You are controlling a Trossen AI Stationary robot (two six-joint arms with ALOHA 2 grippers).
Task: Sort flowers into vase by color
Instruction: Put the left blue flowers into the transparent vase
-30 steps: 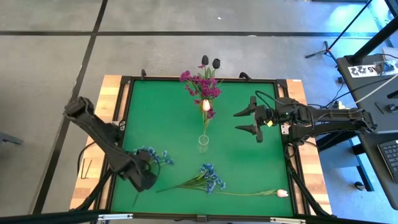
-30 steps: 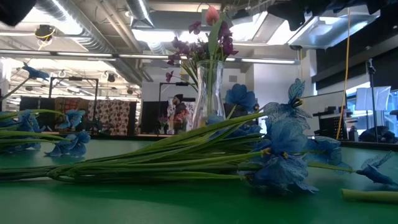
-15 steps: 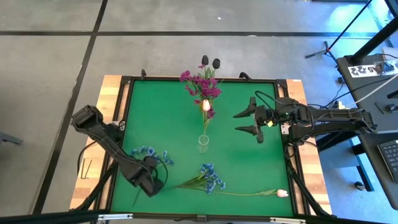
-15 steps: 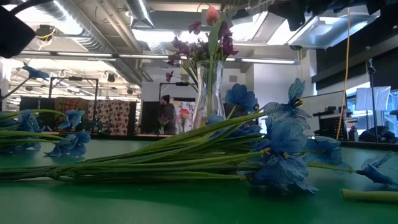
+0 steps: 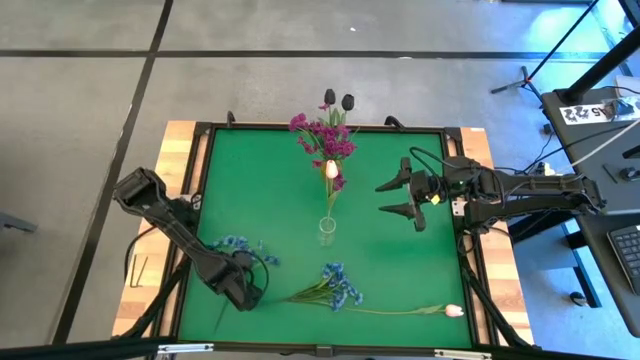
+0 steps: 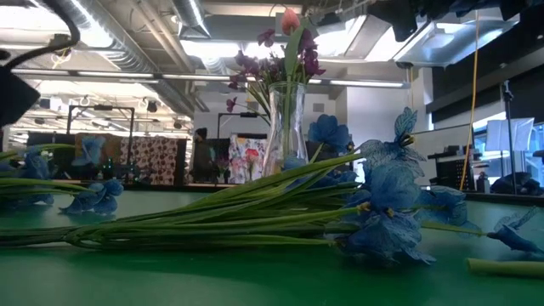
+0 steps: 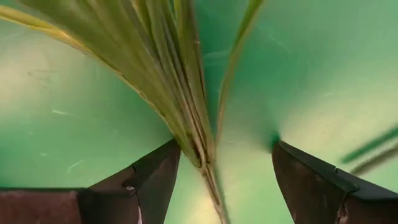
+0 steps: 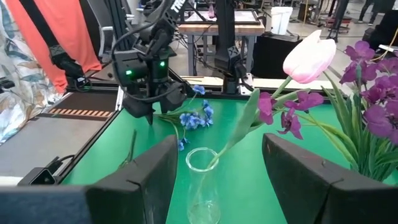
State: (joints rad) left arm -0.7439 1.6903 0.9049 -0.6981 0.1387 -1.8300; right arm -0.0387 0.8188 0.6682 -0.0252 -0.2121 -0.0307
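Note:
A clear glass vase [image 5: 327,230] stands mid-table and holds a pale pink tulip [image 5: 331,168] leaning toward the far edge, with magenta sprays and near-black tulip buds [image 5: 338,100] behind it. A blue bunch [image 5: 340,285] lies near the near edge, its stems [image 7: 186,112] running left. My left gripper [image 5: 245,292] is low over those stem ends. It is open, with a finger on either side of the stems [image 7: 224,180]. A second blue spray [image 5: 238,245] lies by the left arm. My right gripper [image 5: 380,197] hovers open to the right of the vase [image 8: 202,180].
A loose pink tulip [image 5: 455,311] lies near the table's near right corner, its stem reaching toward the blue bunch. A raised dark frame [image 5: 205,200] borders the green mat. The mat is bare in its far left corner. Racks and patterned cloth stand in the room behind.
My left gripper has moved toward the table's right and a little toward the near edge, from beside the second blue spray to the stem ends of the blue bunch. In the low view one bloom of that spray sits lower than before.

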